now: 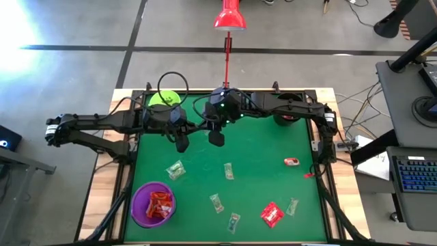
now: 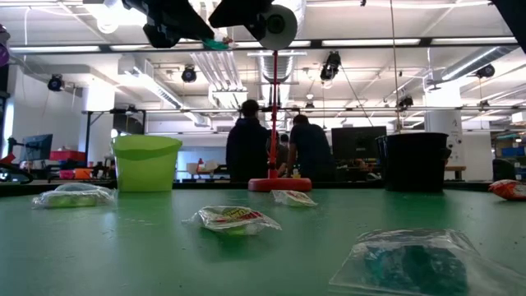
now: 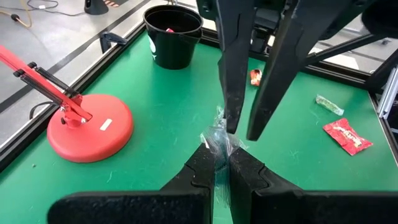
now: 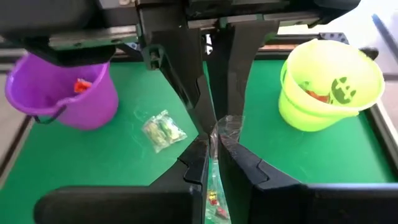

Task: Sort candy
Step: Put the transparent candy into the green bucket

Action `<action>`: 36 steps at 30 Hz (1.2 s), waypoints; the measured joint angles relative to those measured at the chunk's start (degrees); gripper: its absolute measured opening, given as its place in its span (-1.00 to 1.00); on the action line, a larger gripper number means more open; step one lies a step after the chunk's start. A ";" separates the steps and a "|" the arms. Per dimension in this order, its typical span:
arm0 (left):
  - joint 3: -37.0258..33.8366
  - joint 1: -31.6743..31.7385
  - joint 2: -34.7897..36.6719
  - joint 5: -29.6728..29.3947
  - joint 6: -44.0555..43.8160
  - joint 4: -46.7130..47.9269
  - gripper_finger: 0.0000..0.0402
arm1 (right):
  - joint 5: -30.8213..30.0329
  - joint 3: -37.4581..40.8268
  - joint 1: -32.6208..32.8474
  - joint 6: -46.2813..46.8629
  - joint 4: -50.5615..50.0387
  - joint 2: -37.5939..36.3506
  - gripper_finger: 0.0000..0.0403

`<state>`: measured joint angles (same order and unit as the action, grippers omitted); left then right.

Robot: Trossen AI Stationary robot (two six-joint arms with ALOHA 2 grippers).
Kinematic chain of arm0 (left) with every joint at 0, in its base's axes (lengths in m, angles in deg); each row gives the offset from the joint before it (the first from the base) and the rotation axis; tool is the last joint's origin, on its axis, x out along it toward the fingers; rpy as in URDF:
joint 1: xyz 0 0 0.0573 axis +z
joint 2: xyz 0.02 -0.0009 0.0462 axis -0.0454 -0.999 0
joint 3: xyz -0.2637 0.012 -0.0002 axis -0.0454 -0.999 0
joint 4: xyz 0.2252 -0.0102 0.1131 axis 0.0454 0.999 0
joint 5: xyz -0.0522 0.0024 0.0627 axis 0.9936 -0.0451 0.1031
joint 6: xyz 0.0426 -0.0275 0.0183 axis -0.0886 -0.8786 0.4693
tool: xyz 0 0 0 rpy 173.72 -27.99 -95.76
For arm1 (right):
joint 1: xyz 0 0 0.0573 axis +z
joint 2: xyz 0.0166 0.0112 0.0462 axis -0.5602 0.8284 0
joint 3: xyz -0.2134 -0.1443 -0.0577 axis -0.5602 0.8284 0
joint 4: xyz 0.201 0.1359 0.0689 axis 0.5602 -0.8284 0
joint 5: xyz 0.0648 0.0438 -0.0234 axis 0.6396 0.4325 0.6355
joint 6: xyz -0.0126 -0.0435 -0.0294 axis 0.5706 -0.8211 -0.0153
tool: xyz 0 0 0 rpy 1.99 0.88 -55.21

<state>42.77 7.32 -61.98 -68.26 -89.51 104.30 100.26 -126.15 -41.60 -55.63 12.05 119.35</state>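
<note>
**Both grippers clamped on one clear sweet above the mat**

The left gripper (image 3: 222,163) and the right gripper (image 4: 212,152) are met tip to tip above the far half of the green table (image 1: 259,184), between the lime-green cup (image 1: 166,99) and the black cup (image 1: 285,117). A single clear-wrapped sweet (image 3: 217,138) is pinched between the two: in the left wrist view its crinkled wrapper is clenched in the left fingers, with the right gripper's fingers closed on its other end; in the right wrist view the same wrapper is seen squeezed in the right fingers. Both sets of jaws are clenched on it. In the low view the sweet is held high above the table.

The remaining candy is noted loose on the mat: clear greenish pieces near the middle (image 1: 176,170) (image 1: 229,171) (image 1: 216,203) (image 1: 234,221), one by the right edge (image 1: 293,206), a red packet (image 1: 272,214) beside it, and a small red-and-white piece (image 1: 292,162) further back. Red candy lies in the purple cup (image 1: 140,205) at the near left corner. The base of the red desk lamp (image 3: 90,127) stands at the far edge. Two people (image 2: 275,150) are seen in the room behind.
</note>
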 joint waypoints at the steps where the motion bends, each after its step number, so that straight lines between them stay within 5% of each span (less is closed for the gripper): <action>1: 0.00 0.01 0.00 0.00 0.00 0.02 -0.99 | 0.00 0.00 0.00 -1.14 -0.01 0.00 -0.86; 36: 0.00 -0.01 0.17 0.01 -0.02 1.23 -0.99 | -2.78 -0.26 -0.98 -6.95 0.66 -0.02 -0.86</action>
<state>42.77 7.31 -61.81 -68.25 -89.53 105.53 97.48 -126.42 -42.58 -62.58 12.71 119.33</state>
